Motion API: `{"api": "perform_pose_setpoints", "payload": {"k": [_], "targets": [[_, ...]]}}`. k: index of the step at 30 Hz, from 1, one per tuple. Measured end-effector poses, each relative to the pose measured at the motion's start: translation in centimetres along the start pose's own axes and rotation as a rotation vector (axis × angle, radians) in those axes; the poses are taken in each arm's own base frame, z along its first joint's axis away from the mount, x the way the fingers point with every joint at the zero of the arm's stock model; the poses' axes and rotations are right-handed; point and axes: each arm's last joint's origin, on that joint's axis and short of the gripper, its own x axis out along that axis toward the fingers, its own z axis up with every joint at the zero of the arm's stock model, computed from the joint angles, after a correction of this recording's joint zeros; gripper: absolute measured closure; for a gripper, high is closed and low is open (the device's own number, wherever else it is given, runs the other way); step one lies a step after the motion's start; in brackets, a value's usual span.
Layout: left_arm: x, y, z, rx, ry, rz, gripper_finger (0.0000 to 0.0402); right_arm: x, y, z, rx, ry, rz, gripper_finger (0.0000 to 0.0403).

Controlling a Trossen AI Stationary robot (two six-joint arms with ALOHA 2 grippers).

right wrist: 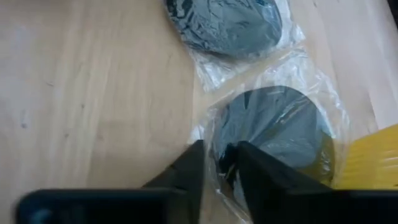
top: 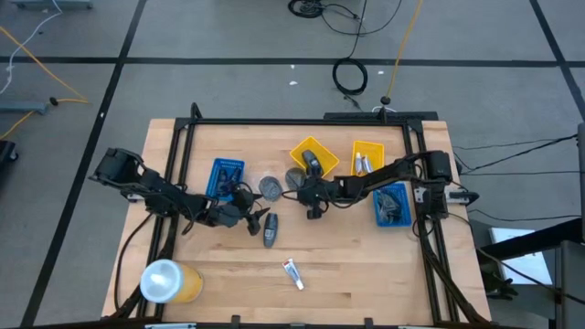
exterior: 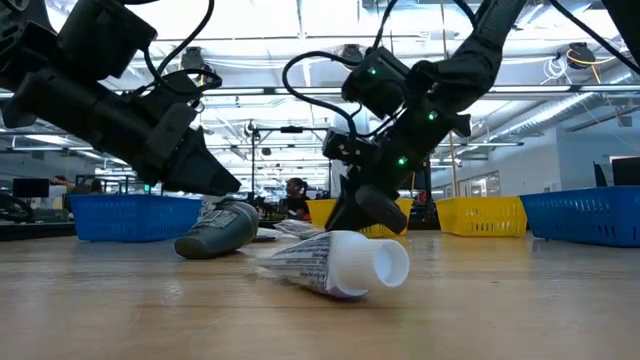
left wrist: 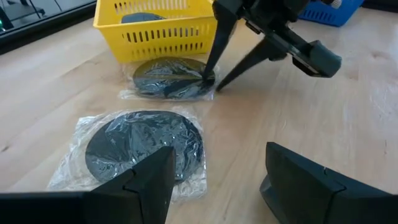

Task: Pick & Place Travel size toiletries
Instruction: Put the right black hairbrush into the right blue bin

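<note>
Two flat grey discs in clear wrappers lie on the table. One disc (left wrist: 146, 146) is just beyond my open left gripper (left wrist: 217, 155), which touches nothing. The other disc (right wrist: 273, 134) lies beside a yellow tray (left wrist: 155, 25), and my right gripper (right wrist: 221, 152) is closing at its edge. In the high view both discs (top: 271, 187) sit mid-table between my left gripper (top: 249, 217) and my right gripper (top: 304, 187). A dark bottle (top: 269, 230) and a silvery-white tube (top: 293, 272) lie on their sides nearer the table's near edge. My right gripper is closing at the wrapped disc's rim (right wrist: 227, 163), the two fingers (left wrist: 214, 46) still apart. They come slanting down from above and from the table's right. The disc lies flat on the table beside the yellow tray.
Two yellow trays (top: 313, 155) (top: 367, 157) and a blue tray (top: 226, 174) stand along the far side. Another blue tray (top: 391, 203) holds items under the right arm. An orange cup (top: 169, 281) stands at the near left. Bare wood shows near right.
</note>
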Motion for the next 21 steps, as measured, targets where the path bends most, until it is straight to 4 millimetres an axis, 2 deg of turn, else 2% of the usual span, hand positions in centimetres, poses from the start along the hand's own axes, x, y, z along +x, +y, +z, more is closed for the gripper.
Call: {"api": "perform_pose_setpoints", "payload": {"k": [4, 7, 10, 16, 21], "targets": [[0.0, 0.0, 0.0, 0.0, 0.0, 0.0, 0.0158, -0.1, 0.2, -0.2, -0.033, 0.004, 0.003, 0.0392], [0.0, 0.0, 0.0, 0.0, 0.0, 0.0, 0.0158, -0.7, 1.1, 0.2, -0.056, -0.001, 0.02, 0.039], [0.0, 0.0, 0.0, 0.0, 0.0, 0.0, 0.0158, -2.2, 2.0, 1.3, -0.08, -0.049, 0.044, 0.0397], [0.0, 0.0, 0.0, -0.002, -0.001, 0.0, 0.0158, -8.1, 3.5, 4.0, -0.104, -0.114, 0.078, 0.0401], [0.0, 0.0, 0.0, -0.011, -0.001, 0.0, 0.0158, -14.6, 4.9, 4.3, -0.09, -0.083, 0.085, 0.0402]]}}
